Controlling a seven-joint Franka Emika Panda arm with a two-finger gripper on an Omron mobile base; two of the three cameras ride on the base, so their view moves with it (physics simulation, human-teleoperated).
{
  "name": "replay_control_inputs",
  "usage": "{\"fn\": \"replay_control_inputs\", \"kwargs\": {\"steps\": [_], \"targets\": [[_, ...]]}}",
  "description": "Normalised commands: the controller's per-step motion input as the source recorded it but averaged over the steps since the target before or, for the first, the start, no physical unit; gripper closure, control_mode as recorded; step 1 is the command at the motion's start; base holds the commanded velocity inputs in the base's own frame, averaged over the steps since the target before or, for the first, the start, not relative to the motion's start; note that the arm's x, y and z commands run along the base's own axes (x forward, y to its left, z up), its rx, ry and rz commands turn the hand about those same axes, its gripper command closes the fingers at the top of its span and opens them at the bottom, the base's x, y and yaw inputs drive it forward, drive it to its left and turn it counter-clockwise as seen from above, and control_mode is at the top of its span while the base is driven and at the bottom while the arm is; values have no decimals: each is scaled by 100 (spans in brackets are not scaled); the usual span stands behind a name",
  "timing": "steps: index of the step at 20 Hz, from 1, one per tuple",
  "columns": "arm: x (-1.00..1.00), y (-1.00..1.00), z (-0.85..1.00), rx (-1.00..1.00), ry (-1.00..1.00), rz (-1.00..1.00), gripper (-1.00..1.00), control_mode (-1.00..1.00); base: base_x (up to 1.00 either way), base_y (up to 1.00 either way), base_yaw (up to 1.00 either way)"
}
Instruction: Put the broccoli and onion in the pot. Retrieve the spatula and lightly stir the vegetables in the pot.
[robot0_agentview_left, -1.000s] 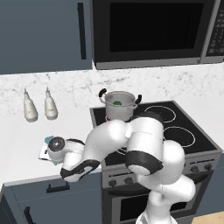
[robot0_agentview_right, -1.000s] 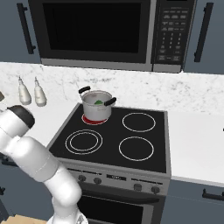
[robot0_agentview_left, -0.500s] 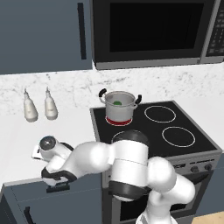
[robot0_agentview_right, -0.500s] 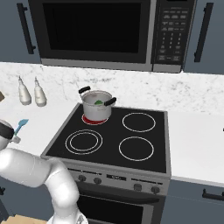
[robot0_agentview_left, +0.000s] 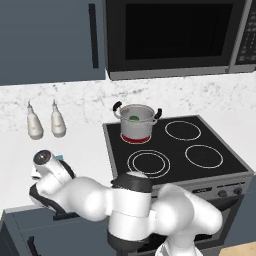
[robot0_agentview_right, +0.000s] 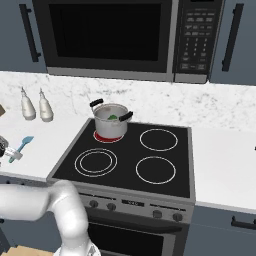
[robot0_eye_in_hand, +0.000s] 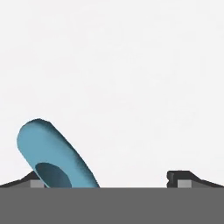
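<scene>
Left base view: pot sitting on the rear-left burner of the stove, glowing red beneath, with broccoli visible inside as a green lump. Can't make out the onion in any picture; probably hidden below the pot's rim, so loading looks done or nearly done, but only the green piece can be vouched for. Right base view: spatula lying flat on the white counter, well left of the stove and near the front edge, with two white bottles standing farther back by the wall. Hand view: looking down at the counter, with the spatula's light-blue end against the left fingertip, gripper spread wide and holding nothing. Judged as retrieval under way: spatula not yet grasped or lifted. Still to do: centre on the tool, close, carry it to the pot, stir lightly
</scene>
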Motion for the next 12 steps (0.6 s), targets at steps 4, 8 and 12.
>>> {"fn": "replay_control_inputs", "kwargs": {"steps": [4,8,12], "targets": [[-10,-32,-78,0,0,0,-100,-100,0,0,0],[-43,-29,-50,2,-1,0,100,-100,0,0,0],[-57,-44,-17,9,-7,0,100,-100,0,0,0]]}}
